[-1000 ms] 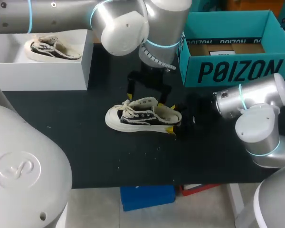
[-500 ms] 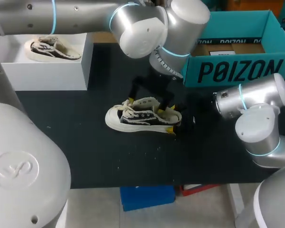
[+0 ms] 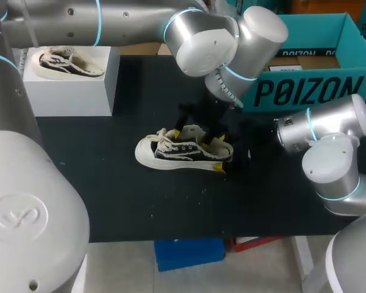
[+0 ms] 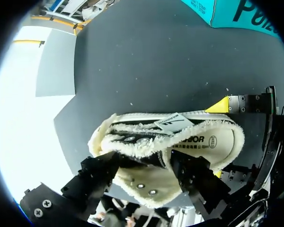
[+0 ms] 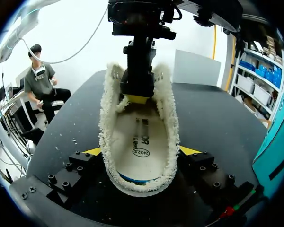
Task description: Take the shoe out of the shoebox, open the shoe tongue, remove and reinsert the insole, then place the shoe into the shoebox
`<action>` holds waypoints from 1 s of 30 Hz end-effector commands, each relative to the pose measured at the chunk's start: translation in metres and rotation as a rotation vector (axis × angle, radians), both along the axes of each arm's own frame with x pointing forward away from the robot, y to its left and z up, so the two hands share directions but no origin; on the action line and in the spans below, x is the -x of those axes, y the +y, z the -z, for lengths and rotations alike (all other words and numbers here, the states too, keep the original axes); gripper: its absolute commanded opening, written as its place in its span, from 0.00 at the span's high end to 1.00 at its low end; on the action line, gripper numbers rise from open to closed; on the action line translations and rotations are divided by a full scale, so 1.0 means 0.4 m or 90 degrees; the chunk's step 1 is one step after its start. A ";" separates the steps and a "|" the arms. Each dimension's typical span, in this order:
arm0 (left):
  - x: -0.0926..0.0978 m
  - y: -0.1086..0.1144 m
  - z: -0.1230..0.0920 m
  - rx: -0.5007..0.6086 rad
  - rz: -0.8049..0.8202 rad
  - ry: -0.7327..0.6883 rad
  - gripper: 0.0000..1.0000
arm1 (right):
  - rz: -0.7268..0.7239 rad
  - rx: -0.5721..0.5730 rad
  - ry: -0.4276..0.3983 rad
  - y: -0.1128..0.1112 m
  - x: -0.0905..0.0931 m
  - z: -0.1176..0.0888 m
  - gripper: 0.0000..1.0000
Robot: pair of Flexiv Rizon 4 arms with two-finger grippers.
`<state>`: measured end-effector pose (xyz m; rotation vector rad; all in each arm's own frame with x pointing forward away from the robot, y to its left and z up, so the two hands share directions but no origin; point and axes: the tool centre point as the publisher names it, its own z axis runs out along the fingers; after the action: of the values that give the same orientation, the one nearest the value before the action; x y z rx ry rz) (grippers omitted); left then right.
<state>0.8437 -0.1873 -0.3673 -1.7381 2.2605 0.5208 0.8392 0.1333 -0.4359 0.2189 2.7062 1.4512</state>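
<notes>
Left arm has swung further right since a second ago; left gripper is now tighter in over the shoe. Shoe sits upright mid-table, toe to my left. Right gripper clamps the heel, one tip each side. Left fingers are apart, one over the laces, one in the opening. Teal shoebox is beyond, far right.

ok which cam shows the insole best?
Right wrist: looks straight into the shoe, insole visible from heel forward. Left wrist shows only its heel end; head view shows just the shoe's side.
</notes>
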 end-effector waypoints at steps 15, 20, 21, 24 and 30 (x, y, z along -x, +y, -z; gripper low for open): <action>0.013 0.013 -0.022 -0.037 -0.009 -0.023 1.00 | 0.001 0.000 0.000 0.005 -0.003 0.007 1.00; 0.007 0.014 -0.063 -0.028 -0.009 -0.056 1.00 | 0.001 0.000 0.000 0.005 -0.003 0.007 1.00; 0.004 0.016 -0.068 -0.029 -0.008 -0.061 1.00 | 0.001 0.000 0.000 0.005 -0.003 0.007 1.00; -0.004 0.026 -0.087 -0.033 -0.009 -0.078 1.00 | 0.001 0.000 0.000 0.005 -0.003 0.007 1.00; -0.013 0.056 -0.118 -0.032 -0.023 -0.102 1.00 | 0.001 0.000 0.000 0.005 -0.003 0.007 1.00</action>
<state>0.8525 -0.1727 -0.3275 -1.7317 2.0885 0.4548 0.8393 0.1333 -0.4359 0.2193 2.7061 1.4512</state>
